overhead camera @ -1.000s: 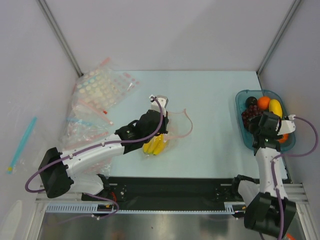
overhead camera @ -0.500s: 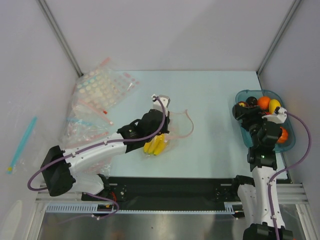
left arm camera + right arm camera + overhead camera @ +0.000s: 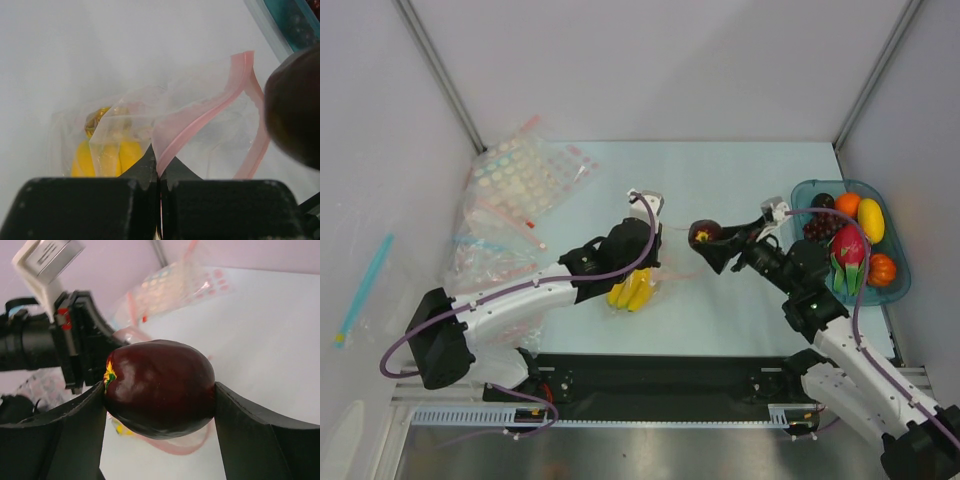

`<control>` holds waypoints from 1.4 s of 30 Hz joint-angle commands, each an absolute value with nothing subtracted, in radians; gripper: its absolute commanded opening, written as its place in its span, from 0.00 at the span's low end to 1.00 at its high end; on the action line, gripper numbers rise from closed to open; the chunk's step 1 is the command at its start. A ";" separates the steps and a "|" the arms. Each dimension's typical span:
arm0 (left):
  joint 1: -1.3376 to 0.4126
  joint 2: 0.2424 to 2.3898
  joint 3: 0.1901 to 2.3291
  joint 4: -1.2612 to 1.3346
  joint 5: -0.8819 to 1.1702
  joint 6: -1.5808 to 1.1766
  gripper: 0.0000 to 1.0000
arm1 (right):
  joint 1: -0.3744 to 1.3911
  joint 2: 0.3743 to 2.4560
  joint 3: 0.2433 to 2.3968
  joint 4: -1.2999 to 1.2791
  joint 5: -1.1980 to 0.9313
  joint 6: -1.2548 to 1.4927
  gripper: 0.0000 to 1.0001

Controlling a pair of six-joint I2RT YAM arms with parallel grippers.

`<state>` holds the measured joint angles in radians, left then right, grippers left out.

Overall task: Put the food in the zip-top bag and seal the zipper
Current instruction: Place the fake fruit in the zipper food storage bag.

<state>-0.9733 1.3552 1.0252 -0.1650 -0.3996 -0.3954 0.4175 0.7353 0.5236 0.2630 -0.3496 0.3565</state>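
Left claw (image 3: 159, 167): closed tight, jaws pressed together on the near lip of the zip-top bag (image 3: 125, 125). It pinches the plastic at the zipper (image 3: 200, 122) and holds that lip up off the counter (image 3: 740, 180).
Right claw (image 3: 160, 395): jaws spread wide and clamped on both sides of the dark purple-brown fruit (image 3: 160, 387). The fruit is carried in the air, clear of the counter.
Fruit in hand: in the top view it hangs just beside the bag's mouth, on the tray side. It is not yet inside.
Bag mouth: the pink-red strip bows out in an open loop toward the right claw, so the zipper is unsealed.
Already bagged: the banana bunch (image 3: 630, 292) lies inside the clear plastic, at the bag's near end, below the left claw.
Waiting in the teal tray (image 3: 801, 215): the dragon fruit (image 3: 850, 250), an orange fruit (image 3: 847, 204) with a second one near the tray's near end, a yellow fruit (image 3: 871, 220) and a dark clustered piece. The tray is well apart from the bag, at the counter's right edge.
Elsewhere: spare bags (image 3: 520, 180) are heaped at the far left, untouched by either arm.
Progress: early, as I judge it. One item is in and a second is at the mouth. Several are left to fetch, and the seal comes last.
Next call: the fruit needs lowering through the loop without knocking the lip out of the left claw's pinch.
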 commanded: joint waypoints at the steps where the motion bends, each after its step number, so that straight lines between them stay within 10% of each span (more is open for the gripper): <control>1: -0.979 1.348 1.074 -0.156 -0.347 -0.416 0.00 | 0.524 0.771 0.577 0.337 -0.371 0.216 0.20; 18: -0.979 1.209 1.088 -0.203 -0.147 -0.477 0.00 | 0.606 0.949 0.640 0.275 -0.288 0.127 0.25; 21: -0.979 1.193 1.075 -0.195 -0.150 -0.479 0.00 | 0.612 0.965 0.650 0.264 -0.305 0.118 0.52; 22: -0.979 1.192 1.075 -0.196 -0.155 -0.480 0.00 | 0.615 0.965 0.650 0.261 -0.301 0.115 0.81; 25: -0.979 1.200 1.081 -0.202 -0.161 -0.479 0.00 | 0.624 0.943 0.646 0.253 -0.276 0.106 0.95; 42: -0.948 1.169 1.049 -0.212 -0.307 -0.503 0.00 | 0.624 0.879 0.623 0.262 -0.296 0.106 0.83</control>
<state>-0.9565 1.2156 1.0473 -0.2504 -0.2836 -0.4789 0.6205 0.8684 0.6041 0.2382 -0.2752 0.1188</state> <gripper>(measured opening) 0.006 0.856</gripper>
